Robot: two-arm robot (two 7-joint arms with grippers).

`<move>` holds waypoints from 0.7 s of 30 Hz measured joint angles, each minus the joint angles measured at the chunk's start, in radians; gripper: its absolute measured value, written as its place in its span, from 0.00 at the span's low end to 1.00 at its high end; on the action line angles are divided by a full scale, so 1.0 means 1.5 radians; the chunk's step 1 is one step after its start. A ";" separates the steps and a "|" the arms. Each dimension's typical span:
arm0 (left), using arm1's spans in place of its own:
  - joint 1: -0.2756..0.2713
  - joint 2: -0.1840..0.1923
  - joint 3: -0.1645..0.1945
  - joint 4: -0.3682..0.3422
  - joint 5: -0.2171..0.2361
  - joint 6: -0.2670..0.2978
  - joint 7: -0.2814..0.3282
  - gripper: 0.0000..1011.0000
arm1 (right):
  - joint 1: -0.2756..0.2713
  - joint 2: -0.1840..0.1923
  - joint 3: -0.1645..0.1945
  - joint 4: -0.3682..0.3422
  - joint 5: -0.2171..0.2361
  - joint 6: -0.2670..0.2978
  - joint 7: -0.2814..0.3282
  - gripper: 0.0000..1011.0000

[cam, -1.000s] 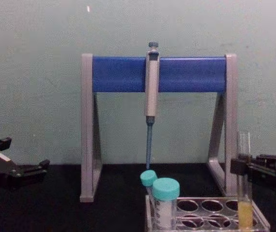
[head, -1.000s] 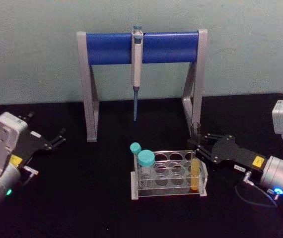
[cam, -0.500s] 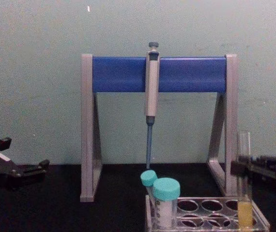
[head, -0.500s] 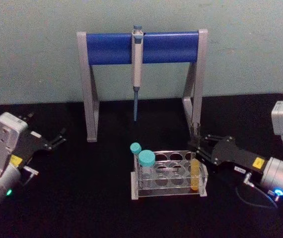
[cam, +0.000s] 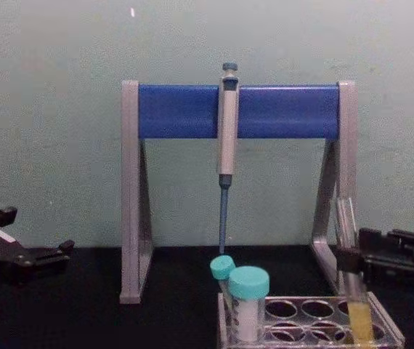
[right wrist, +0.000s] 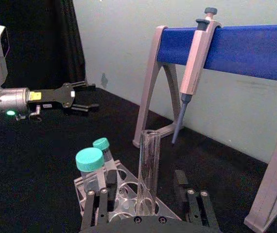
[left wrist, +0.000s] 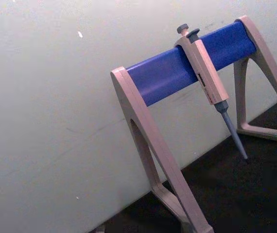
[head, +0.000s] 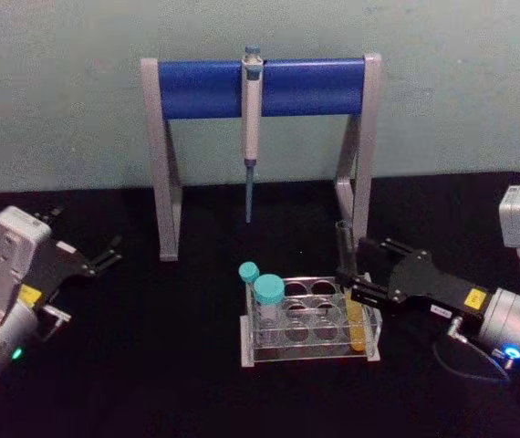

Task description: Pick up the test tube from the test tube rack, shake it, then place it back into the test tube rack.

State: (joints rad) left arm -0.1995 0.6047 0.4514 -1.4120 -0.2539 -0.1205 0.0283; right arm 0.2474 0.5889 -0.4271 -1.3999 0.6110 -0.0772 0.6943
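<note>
The right gripper [head: 352,286] is opening around the test tube [head: 349,274] above its liquid, leaving it tilted in the test tube rack [head: 310,321], seemingly to let it go, while the left gripper [head: 105,255] waits released by the left edge.

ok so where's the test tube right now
In the head view the test tube stands tilted in the right end of the test tube rack, with the right gripper around its upper part.
</note>
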 joint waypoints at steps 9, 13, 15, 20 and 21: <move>0.000 0.000 0.000 0.000 0.000 0.000 0.000 0.99 | 0.000 0.000 0.000 0.000 0.001 -0.001 0.000 0.95; 0.000 0.000 0.000 0.000 0.000 0.000 0.000 0.99 | 0.000 0.000 0.000 -0.001 0.001 -0.001 0.000 0.99; 0.000 0.000 0.000 0.000 0.000 0.000 0.000 0.99 | 0.000 0.000 0.000 -0.001 0.001 -0.001 0.000 0.99; 0.000 0.000 0.000 0.000 0.000 0.000 0.000 0.99 | 0.000 0.000 0.000 -0.002 0.000 -0.002 -0.001 0.99; 0.000 0.000 0.000 0.000 0.000 0.000 0.000 0.99 | -0.001 0.001 0.001 -0.005 -0.001 -0.004 -0.003 0.99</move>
State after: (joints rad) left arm -0.1995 0.6047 0.4514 -1.4120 -0.2539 -0.1205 0.0283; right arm 0.2454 0.5902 -0.4263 -1.4066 0.6090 -0.0829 0.6895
